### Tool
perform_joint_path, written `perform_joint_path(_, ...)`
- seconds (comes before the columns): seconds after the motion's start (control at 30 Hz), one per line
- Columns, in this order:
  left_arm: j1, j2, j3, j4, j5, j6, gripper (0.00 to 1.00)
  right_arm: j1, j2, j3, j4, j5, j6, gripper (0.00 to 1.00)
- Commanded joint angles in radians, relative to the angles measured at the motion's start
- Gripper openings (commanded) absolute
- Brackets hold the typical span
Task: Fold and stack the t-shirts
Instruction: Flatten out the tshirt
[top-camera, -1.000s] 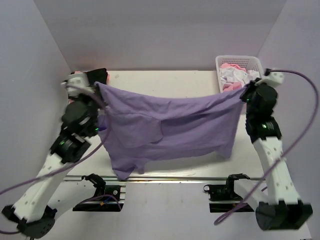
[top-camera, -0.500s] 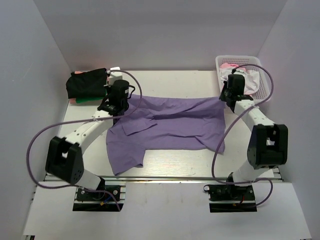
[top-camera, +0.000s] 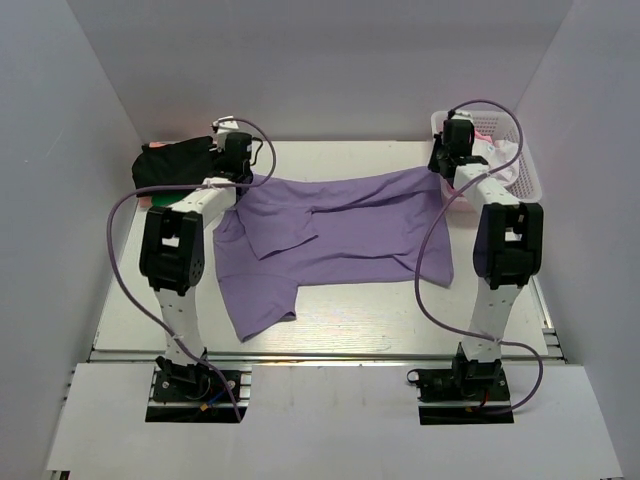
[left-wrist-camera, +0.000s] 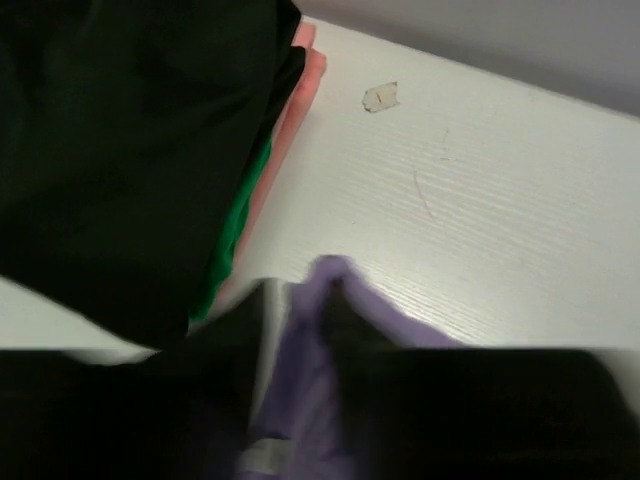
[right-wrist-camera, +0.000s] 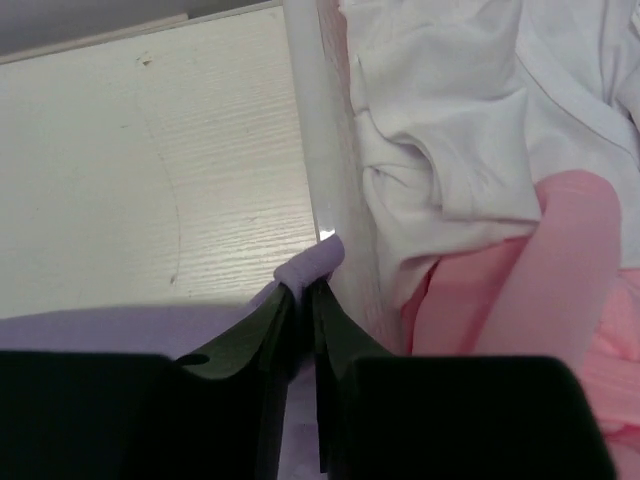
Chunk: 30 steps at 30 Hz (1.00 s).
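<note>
Lavender t-shirt (top-camera: 340, 235) farther back on table (top-camera: 340, 315) than before, L/R jaws tight on corners

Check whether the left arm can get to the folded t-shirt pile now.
Probably yes in reach: the folded t-shirt pile lies beside the left gripper, nothing between. But its jaws are shut on the purple t-shirt, so it must release first.

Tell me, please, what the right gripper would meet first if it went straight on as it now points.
Probably the white basket, its wall directly ahead of the right gripper, shut on the purple t-shirt; depth is unclear.
</note>
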<state>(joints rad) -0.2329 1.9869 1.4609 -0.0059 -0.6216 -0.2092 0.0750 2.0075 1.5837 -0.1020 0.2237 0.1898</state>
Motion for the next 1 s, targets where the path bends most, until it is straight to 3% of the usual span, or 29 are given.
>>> perform_joint_path(0.0,0.024,0.055,0.140,-0.073,0.071,-0.048,0.64,0.002,0.049,0.096,-0.027,-0.017,-0.038,0.20)
perform_joint_path(0.03,0.033,0.070,0.163,-0.097,0.080,-0.058,0.86,0.003,0.059,0.132,-0.031,-0.038,-0.041,0.27)
perform_joint_path(0.07,0.033,0.079,0.183,-0.117,0.091,-0.070,1.00,0.003,0.074,0.143,-0.048,-0.044,-0.053,0.42)
perform_joint_path(0.17,0.043,0.079,0.214,-0.160,0.132,-0.070,1.00,0.005,0.051,0.145,-0.065,-0.098,-0.059,0.61)
perform_joint_path(0.2,0.043,0.063,0.214,-0.173,0.154,-0.070,1.00,0.002,0.028,0.136,-0.056,-0.118,-0.058,0.85)
perform_joint_path(0.23,0.043,0.029,0.214,-0.187,0.172,-0.070,1.00,0.003,-0.001,0.113,-0.038,-0.188,-0.064,0.90)
perform_joint_path(0.43,0.023,-0.146,0.090,-0.256,0.299,-0.061,1.00,0.020,-0.153,0.004,0.008,-0.352,-0.075,0.90)
perform_joint_path(0.67,0.004,-0.387,-0.224,-0.284,0.661,-0.117,1.00,0.046,-0.301,-0.146,0.015,-0.432,-0.053,0.90)
perform_joint_path(0.97,-0.065,-0.551,-0.549,-0.318,0.786,-0.162,1.00,0.081,-0.535,-0.494,0.054,-0.423,0.074,0.90)
